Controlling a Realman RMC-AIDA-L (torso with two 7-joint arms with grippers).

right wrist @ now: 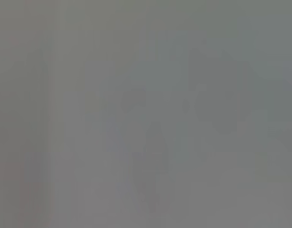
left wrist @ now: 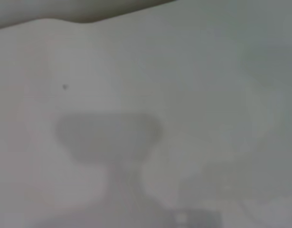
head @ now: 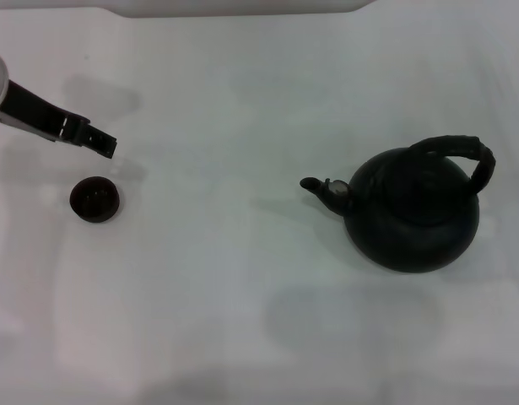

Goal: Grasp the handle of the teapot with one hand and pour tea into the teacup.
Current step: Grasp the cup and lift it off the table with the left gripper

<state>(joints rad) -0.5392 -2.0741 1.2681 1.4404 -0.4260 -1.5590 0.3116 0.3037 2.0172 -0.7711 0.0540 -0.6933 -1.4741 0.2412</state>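
Teapot [head: 413, 211] sits well apart from teacup [head: 95, 198]; left end effector [head: 103, 142] state unclear.

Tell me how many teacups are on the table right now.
1. The teacup sits on the robot's left, just below the left gripper in the head view, well apart from the teapot on the right. Neither wrist view shows another.

A plain white table [head: 242, 321] fills the view, soft grey shadows lying across it.
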